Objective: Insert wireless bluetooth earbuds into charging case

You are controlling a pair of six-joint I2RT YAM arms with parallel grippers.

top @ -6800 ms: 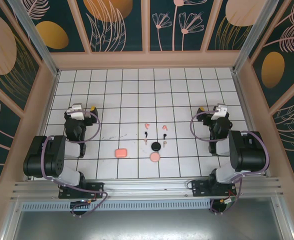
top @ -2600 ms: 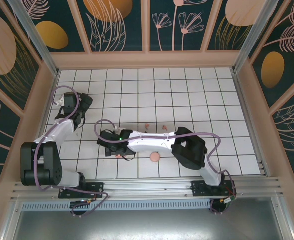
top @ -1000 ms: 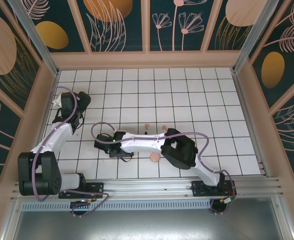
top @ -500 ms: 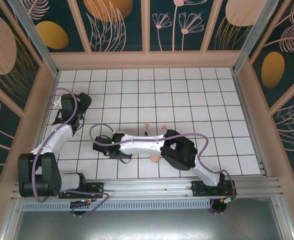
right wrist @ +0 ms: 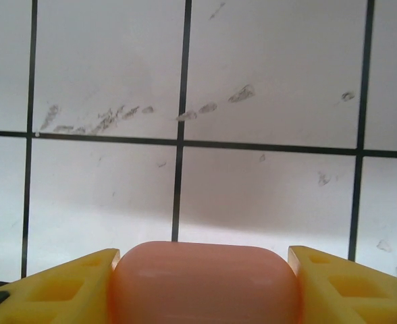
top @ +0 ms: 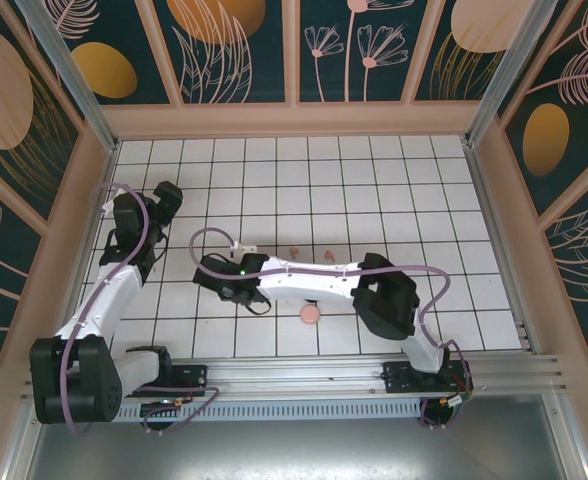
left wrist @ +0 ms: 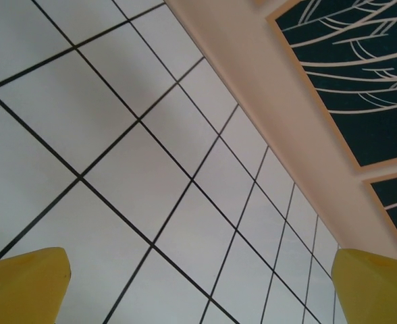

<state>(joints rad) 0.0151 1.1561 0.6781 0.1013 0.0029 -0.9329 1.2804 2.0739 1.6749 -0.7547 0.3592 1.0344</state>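
**Enclosure and work surface**
White tiled table with a black grid, scuffed in places. Wooden walls carry dark teal panels printed with peach leaves and orange discs. Aluminium posts stand at the far corners. A metal rail spans the near edge.

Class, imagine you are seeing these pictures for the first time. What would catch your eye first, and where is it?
The right arm stretches leftward across the tiled table, and its wrist view shows a pink charging case clamped between its yellow jaws. A round peach case sits just on the near side of that arm, while the left arm reaches up the table's left side with its jaws open.
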